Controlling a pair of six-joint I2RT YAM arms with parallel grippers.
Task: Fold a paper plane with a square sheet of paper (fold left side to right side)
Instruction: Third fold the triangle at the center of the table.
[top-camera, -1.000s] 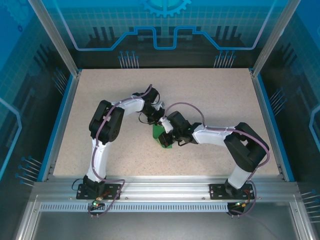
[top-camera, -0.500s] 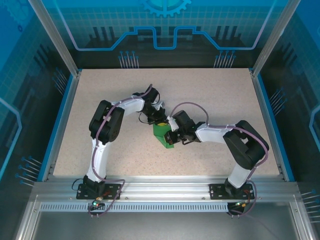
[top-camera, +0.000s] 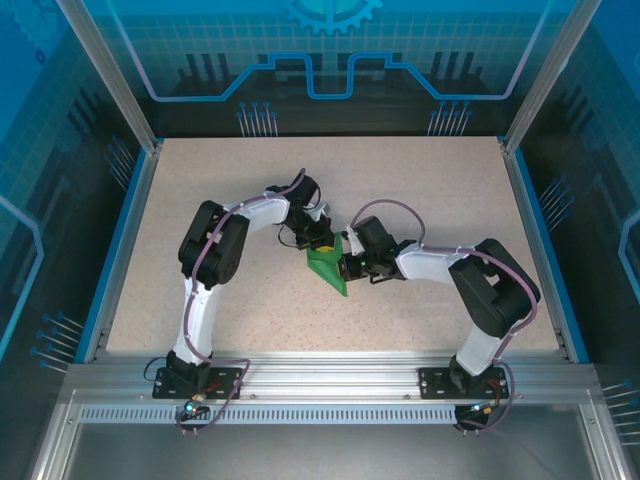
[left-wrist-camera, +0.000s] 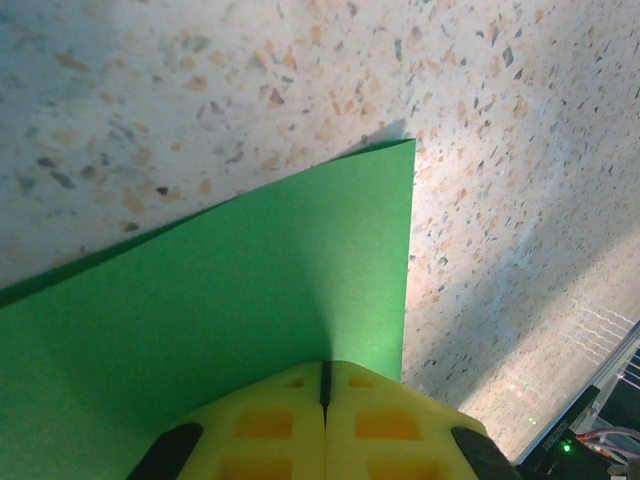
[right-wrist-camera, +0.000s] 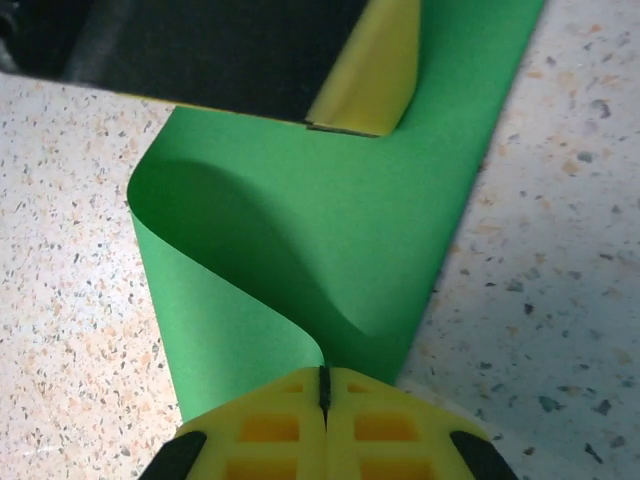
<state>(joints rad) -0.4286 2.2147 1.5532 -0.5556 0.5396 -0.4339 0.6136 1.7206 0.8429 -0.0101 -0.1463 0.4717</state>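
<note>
The square sheet of paper (top-camera: 326, 266) lies mid-table as a bright green, narrow pointed shape. In the right wrist view the sheet (right-wrist-camera: 330, 230) has one side curled up and over, and that curled edge runs into the seam of my right gripper (right-wrist-camera: 323, 385), which is shut on it. My left gripper (left-wrist-camera: 325, 385) is shut, its yellow tips set down on the flat part of the sheet (left-wrist-camera: 250, 290) near a corner. One of its fingers (right-wrist-camera: 368, 80) shows resting on the paper. From above, the left gripper (top-camera: 322, 245) and right gripper (top-camera: 345, 268) meet over the sheet.
The speckled table (top-camera: 450, 190) is bounded by a blue rim (top-camera: 125, 240) at left and right and an aluminium rail (top-camera: 320, 385) at the near edge. Both arms arch inward over the centre.
My right gripper has drawn back to the right and slightly farther away with the paper's edge, so the green shape now looks longer and more pointed. The left arm has hardly moved.
</note>
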